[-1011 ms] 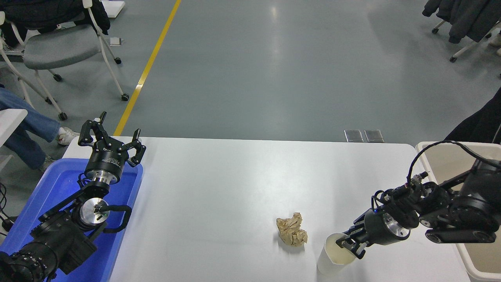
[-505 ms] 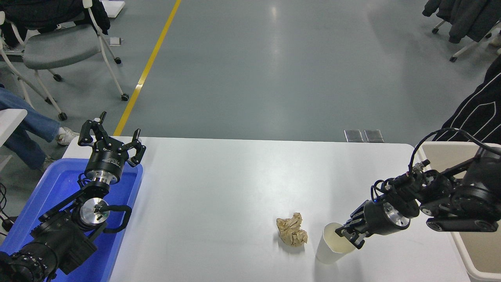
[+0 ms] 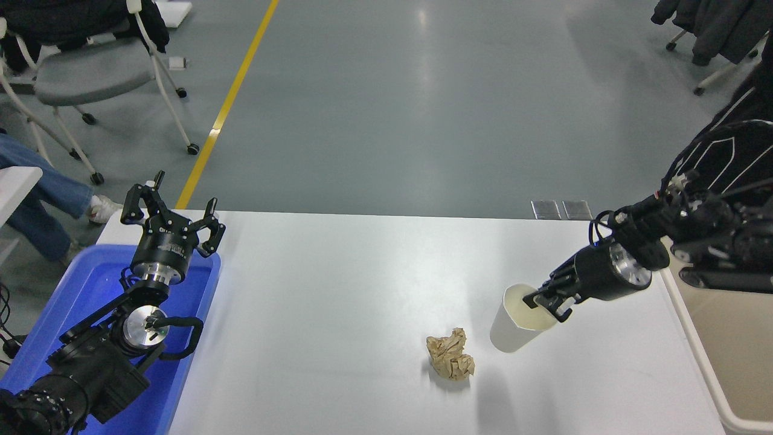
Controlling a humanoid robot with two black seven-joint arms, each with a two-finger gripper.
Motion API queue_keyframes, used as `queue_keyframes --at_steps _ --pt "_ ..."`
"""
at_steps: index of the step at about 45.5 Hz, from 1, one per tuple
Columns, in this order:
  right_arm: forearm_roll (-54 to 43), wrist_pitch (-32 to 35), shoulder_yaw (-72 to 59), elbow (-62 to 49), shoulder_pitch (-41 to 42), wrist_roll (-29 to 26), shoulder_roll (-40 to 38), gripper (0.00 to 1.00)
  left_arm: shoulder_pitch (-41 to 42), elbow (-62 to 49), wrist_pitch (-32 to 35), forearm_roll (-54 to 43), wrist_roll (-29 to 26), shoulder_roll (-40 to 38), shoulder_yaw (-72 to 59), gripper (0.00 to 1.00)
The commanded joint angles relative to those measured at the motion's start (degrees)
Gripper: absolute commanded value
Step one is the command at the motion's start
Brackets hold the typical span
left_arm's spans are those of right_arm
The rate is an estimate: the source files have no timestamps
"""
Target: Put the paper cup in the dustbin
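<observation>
Dustbin (image 3: 734, 356): beige, at the table's right edge; the visible interior shows nothing in it (upper part hidden by the right arm).
Blue tub (image 3: 48, 320): at the table's left edge, left arm parked above it, left gripper (image 3: 172, 216) with fingers spread.
Paper cup (image 3: 518, 320): white, cream inside, empty, tilted, rim pinched by the right gripper (image 3: 546, 302); it hangs off the white table (image 3: 338, 290), right of and just beyond the crumpled tan paper ball (image 3: 450, 354).
Change: half a second ago the cup stood lower and nearer; cup and gripper have since risen and moved farther away.
</observation>
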Motion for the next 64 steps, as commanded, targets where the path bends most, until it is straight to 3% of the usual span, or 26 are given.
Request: queue_keyframes --at_steps 1,28,38,50,64 --pt "0.53 6.52 2.21 0.5 7.7 3.01 -2.75 0.0 0.0 0.0 0.0 0.0 0.0 0.0 0.0 1.0" --pt "0.62 7.84 3.09 0.24 10.6 3.28 -3.45 0.0 0.0 0.0 0.0 0.0 0.0 0.0 0.0 1.0" --pt "0.35 7.13 3.27 -3.89 7.88 2.75 -8.98 0.0 0.0 0.0 0.0 0.0 0.0 0.0 0.0 1.0" --pt "0.53 3.45 4.76 -12.85 -1.25 2.75 -17.6 0.0 0.0 0.0 0.0 0.0 0.0 0.0 0.0 1.0" --pt "0.7 -0.42 16.62 -26.11 -19.35 2.75 -26.47 0.0 0.0 0.0 0.0 0.0 0.0 0.0 0.0 1.0"
